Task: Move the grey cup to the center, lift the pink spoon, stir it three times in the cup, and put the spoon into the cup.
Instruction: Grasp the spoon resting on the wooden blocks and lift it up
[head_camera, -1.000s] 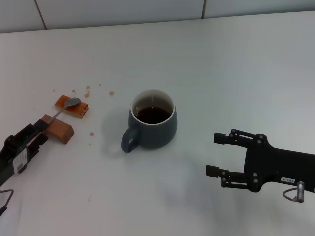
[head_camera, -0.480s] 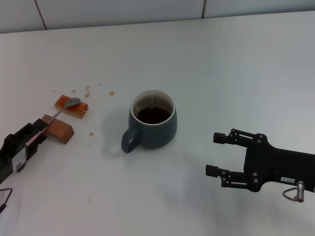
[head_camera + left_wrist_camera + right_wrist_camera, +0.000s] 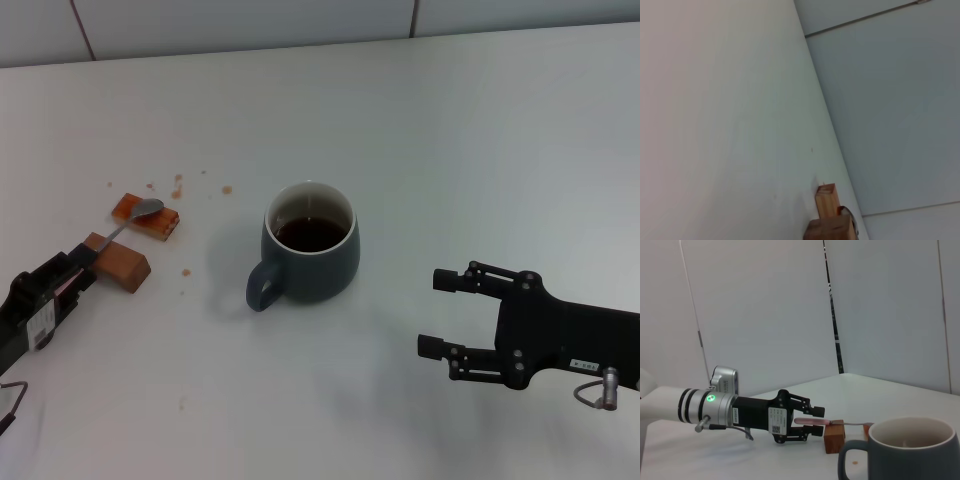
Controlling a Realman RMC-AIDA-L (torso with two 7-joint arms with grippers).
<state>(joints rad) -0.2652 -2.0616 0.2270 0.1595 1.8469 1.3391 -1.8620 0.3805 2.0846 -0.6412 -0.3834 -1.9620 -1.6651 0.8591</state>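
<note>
Only left gripper moved, left gripper [image 3: 78,268] astride pink spoon [image 3: 130,222] handle (unclosed), right gripper [image 3: 434,314] open beside grey cup [image 3: 309,255]

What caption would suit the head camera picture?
Grey cup of dark liquid mid-table; left gripper at the pink spoon resting across brown blocks; right gripper open, apart.
</note>
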